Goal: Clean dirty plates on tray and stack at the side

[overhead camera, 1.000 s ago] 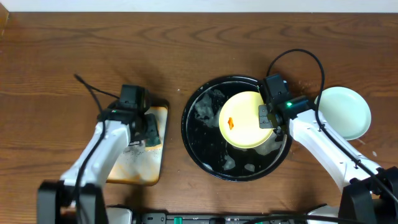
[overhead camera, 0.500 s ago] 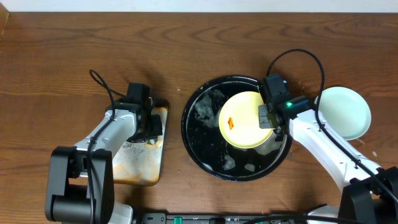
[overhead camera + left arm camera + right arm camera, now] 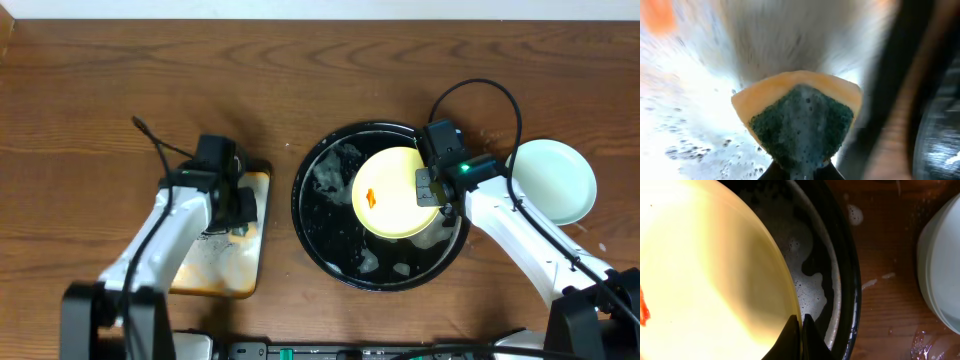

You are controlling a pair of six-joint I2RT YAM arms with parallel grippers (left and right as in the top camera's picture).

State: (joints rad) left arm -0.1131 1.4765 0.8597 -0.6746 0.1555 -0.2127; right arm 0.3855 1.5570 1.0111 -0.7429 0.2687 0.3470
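**Blur, Frame Edges Hid Much**

Blur smeared everything behind the sponge [image 3: 800, 125] in the left wrist view, its lower end cut off. The right wrist view cropped the yellow plate [image 3: 705, 280] at left, the pale plate [image 3: 945, 265] at right.

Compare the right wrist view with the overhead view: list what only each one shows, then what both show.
Only the right wrist: the right gripper in close-up, its fingertips pinched shut on the rim of the yellow plate.
Only the overhead: the left gripper down at the sponge on the rust-stained metal tray, plus both arms.
Both: the yellow plate with its orange smear, foam in the black tray, and a pale blue-green plate outside it on the table.
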